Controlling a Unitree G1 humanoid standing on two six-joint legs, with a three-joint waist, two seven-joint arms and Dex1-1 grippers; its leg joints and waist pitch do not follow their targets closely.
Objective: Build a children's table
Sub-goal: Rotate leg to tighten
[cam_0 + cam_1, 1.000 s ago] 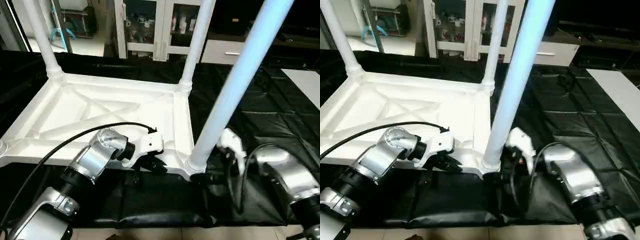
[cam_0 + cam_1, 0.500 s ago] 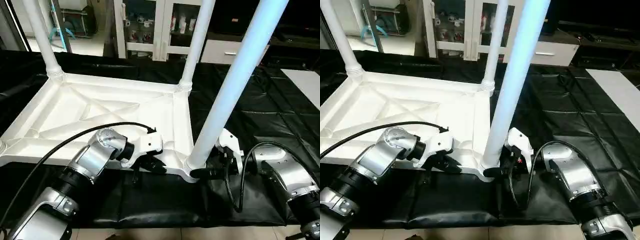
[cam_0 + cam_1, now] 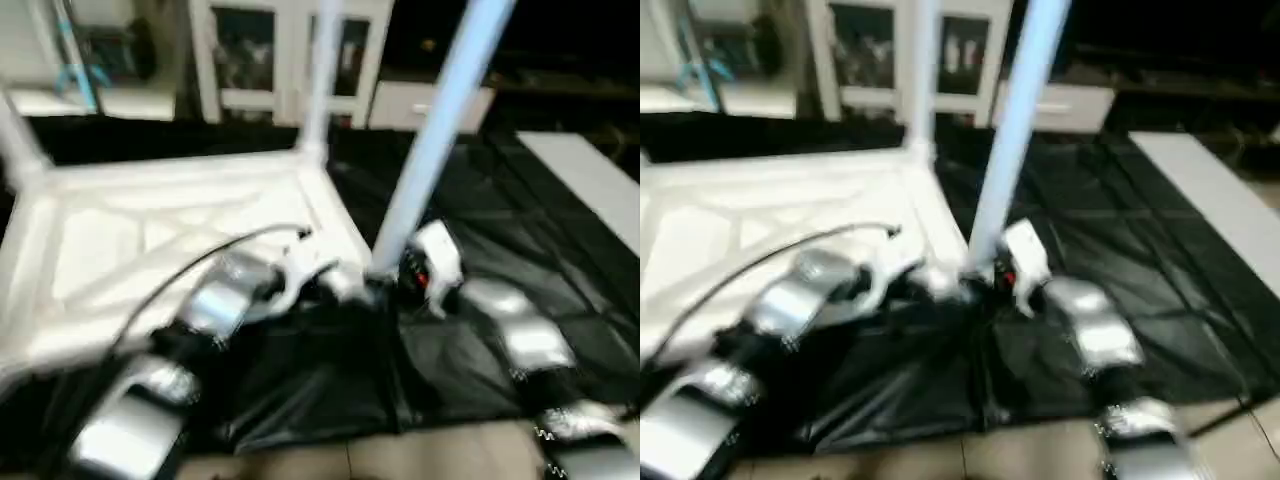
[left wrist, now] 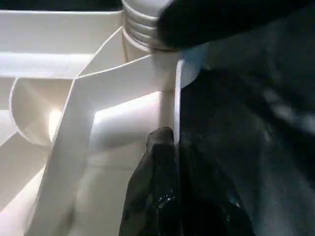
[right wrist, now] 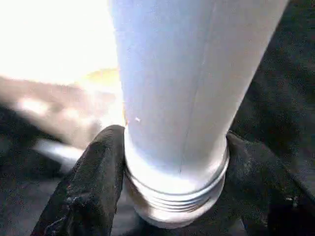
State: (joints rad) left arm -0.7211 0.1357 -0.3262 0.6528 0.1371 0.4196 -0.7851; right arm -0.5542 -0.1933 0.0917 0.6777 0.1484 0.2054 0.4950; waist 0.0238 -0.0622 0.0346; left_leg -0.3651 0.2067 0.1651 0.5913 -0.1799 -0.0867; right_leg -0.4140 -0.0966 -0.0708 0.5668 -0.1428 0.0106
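The children's table lies upside down, its X-ribbed white top [image 3: 120, 240] on the black cloth. Legs stand up from it: one at the far left [image 3: 15, 140], one at the far right [image 3: 318, 80], and a near-right leg [image 3: 435, 150] at the closest corner. My right gripper [image 5: 174, 187] is shut on the base of that near-right leg [image 5: 182, 88], one black finger [image 5: 96, 187] on each side of its threaded collar. My left gripper [image 4: 165, 182] is shut on the thin rim [image 4: 175, 98] of the top, just beside that corner.
Black cloth [image 3: 520, 240] covers the work table and hangs crumpled over its near edge [image 3: 300, 400]. A pale floor strip [image 3: 420, 455] runs below. White glass-door cabinets [image 3: 260, 50] stand behind. A white surface [image 3: 590, 170] lies at the far right.
My right gripper has moved in to the base of the near-right leg and closed around it. The left gripper stays at the rim. The head camera has swung, shifting the whole picture.
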